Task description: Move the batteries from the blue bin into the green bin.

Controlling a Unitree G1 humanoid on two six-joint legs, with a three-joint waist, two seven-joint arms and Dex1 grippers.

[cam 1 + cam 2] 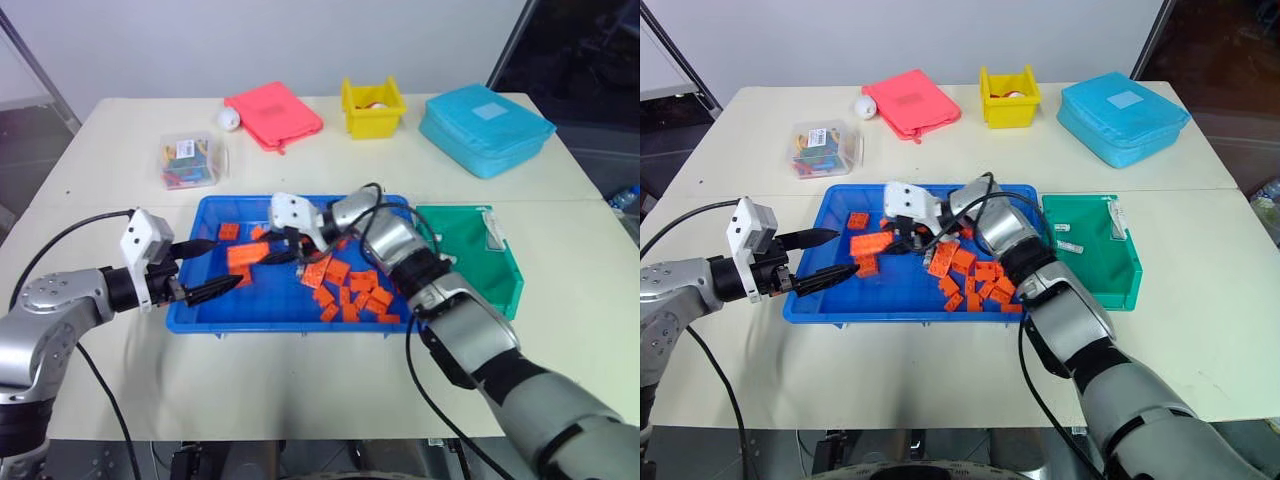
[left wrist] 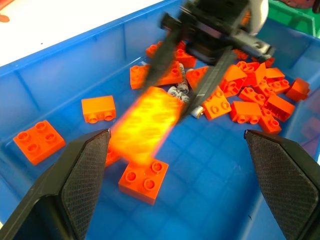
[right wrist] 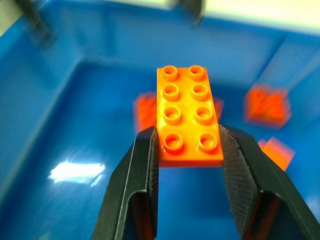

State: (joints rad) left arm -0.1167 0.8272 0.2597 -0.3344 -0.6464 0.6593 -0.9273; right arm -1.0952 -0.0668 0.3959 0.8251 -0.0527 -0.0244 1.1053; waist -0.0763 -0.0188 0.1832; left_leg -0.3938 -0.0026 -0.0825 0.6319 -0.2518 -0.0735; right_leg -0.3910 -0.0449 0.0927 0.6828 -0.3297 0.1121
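Right gripper [image 3: 187, 145] clamping a long orange brick [image 3: 187, 112], left gripper [image 2: 175, 150] gaping; batteries [image 2: 179, 90] looking light, stiff, slippery (gripping mid-barrel).

Right gripper [image 1: 883, 243] holds orange brick [image 1: 871, 244] over blue bin [image 1: 830, 305].
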